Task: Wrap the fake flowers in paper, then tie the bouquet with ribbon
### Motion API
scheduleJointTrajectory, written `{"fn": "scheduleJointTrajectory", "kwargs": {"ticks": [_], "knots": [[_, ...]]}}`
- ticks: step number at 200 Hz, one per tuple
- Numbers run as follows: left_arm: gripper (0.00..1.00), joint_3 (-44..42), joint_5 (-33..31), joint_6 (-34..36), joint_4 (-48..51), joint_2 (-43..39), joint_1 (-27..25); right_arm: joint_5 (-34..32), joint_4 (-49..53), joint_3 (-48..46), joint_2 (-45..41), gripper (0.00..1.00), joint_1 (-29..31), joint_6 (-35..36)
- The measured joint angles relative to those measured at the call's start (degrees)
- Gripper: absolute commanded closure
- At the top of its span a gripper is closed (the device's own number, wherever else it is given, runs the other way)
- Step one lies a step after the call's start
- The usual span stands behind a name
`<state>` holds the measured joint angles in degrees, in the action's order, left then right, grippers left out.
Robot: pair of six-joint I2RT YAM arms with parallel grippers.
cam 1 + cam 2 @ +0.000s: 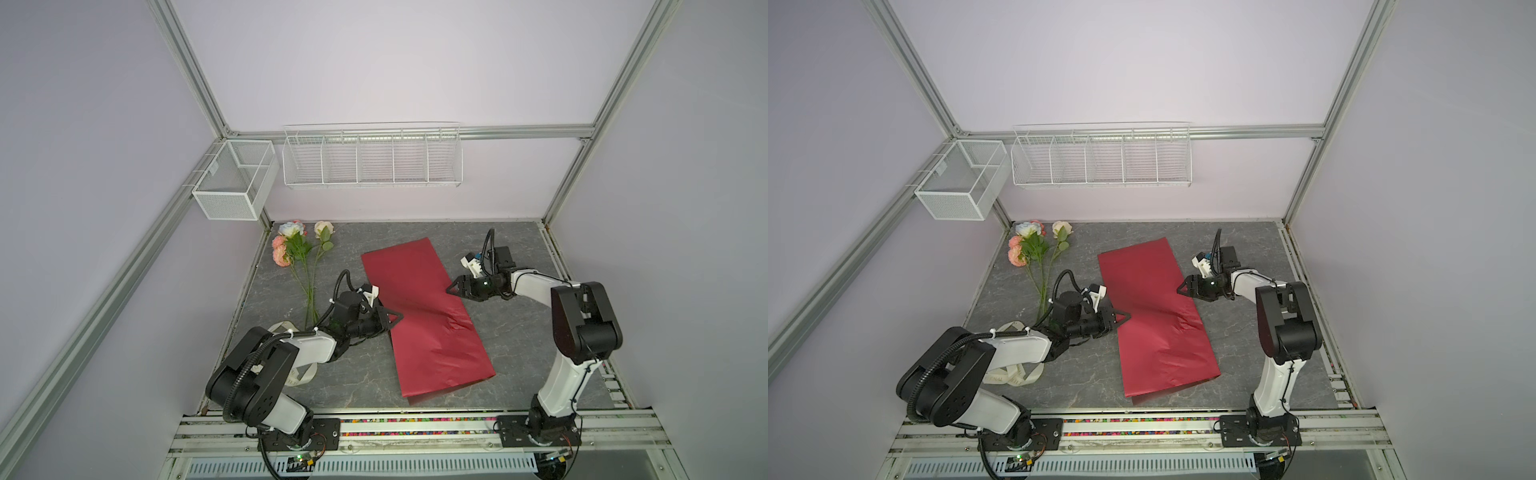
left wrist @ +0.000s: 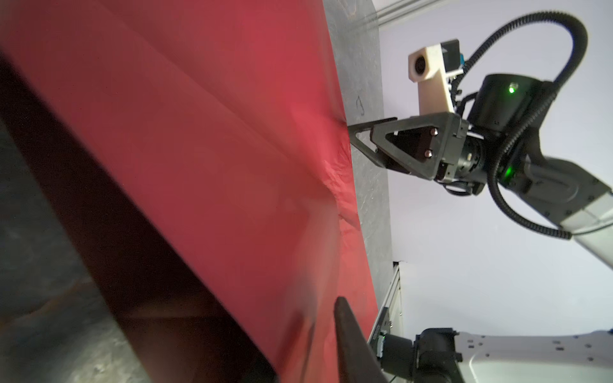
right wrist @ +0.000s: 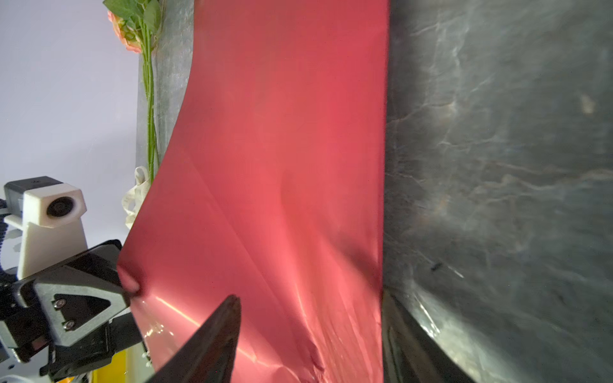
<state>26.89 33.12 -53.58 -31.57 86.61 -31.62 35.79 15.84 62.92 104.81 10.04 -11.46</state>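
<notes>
Bouquet [image 1: 297, 249] lies at the far left corner of the table [image 1: 519, 365], well apart from both claws. The left claw [image 1: 398, 318] is the nearer one, to the right of the stem ends and nearer to the front. The right claw [image 1: 451, 288] is on the other side of the red paper [image 1: 419, 299].

The bouquet is loose and flat on the table, not wrapped. Pink, pale blue and cream heads point to the back wall, with green leaves under them. Thin green stems run toward the front and end near the left arm's wrist.

The left claw is closed narrow on the left long edge of the paper, and this edge stands lifted from the table. The right claw is wide — its fingers are apart at the right long edge of the paper, which lies between them without being pressed. The paper is creased near this claw.

The left arm is bent low, and its forearm reaches over a cream ribbon [image 1: 1017, 374] toward the middle. Its claw is about level and points right. The right arm rises steep from its base, then its forearm reaches left with the claw about level. The two claws face one another across the paper.
</notes>
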Motion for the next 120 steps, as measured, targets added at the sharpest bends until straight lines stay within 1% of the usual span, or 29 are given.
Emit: {"fn": "scheduleJointTrajectory", "kwargs": {"ticks": [1,7,24,28,46,59,66,72,83,88,89,94,97,105,112,120], "knots": [[0.87,0.0,0.0,0.0,-0.1,0.0,0.0,-0.3,0.1,-0.2,-0.3,0.2,0.0,0.0],[0.92,0.0,-0.2,-0.6,-0.4,0.0,0.0,-1.6,0.3,-0.7,-1.9,0.19,0.1,0.0],[0.97,0.2,-0.5,-2.1,-1.0,0.0,0.0,-5.6,1.0,-2.8,-7.2,0.18,0.2,0.2],[1.0,0.3,-0.7,-2.1,-0.9,-0.1,0.0,-6.9,1.0,-3.7,-9.8,0.18,0.2,0.3],[1.0,0.9,-1.4,-3.0,0.5,-1.6,0.0,-11.0,1.0,-7.0,-18.9,0.17,1.3,1.5],[1.0,2.0,-2.3,-3.1,3.7,-3.7,0.0,-13.2,0.4,-9.4,-26.6,0.17,4.1,3.8],[1.0,3.2,-3.0,-2.9,6.0,-5.5,0.0,-13.9,0.0,-10.7,-29.7,0.16,6.3,5.2],[1.0,4.0,-3.6,-2.7,7.9,-6.9,0.0,-14.9,-0.9,-12.6,-33.3,0.13,9.3,7.2],[1.0,5.8,-5.2,-2.3,11.7,-9.7,0.0,-15.6,-2.8,-16.6,-39.0,0.11,15.3,10.9],[1.0,6.5,-5.9,-2.0,13.2,-10.8,0.0,-15.3,-3.6,-18.2,-41.2,0.11,17.3,12.2],[1.0,6.9,-6.3,-2.0,13.8,-11.3,0.0,-15.2,-4.2,-19.1,-42.2,0.11,18.5,12.7],[1.0,7.6,-6.9,-1.6,15.3,-12.3,0.0,-14.6,-4.9,-20.6,-44.0,0.1,20.0,13.4],[1.0,8.0,-7.4,-1.6,16.0,-12.9,0.0,-14.1,-5.9,-22.6,-46.6,0.09,22.2,14.7],[1.0,9.1,-8.4,-1.2,18.1,-14.4,0.0,-12.9,-8.1,-26.1,-51.0,0.06,25.6,16.9],[1.0,10.0,-9.2,-0.8,19.8,-15.3,0.0,-12.6,-9.5,-28.2,-53.9,0.07,28.1,18.9],[1.0,10.8,-10.0,-0.4,21.4,-16.1,0.1,-13.9,-10.5,-30.3,-57.0,0.08,32.4,22.0]]}}
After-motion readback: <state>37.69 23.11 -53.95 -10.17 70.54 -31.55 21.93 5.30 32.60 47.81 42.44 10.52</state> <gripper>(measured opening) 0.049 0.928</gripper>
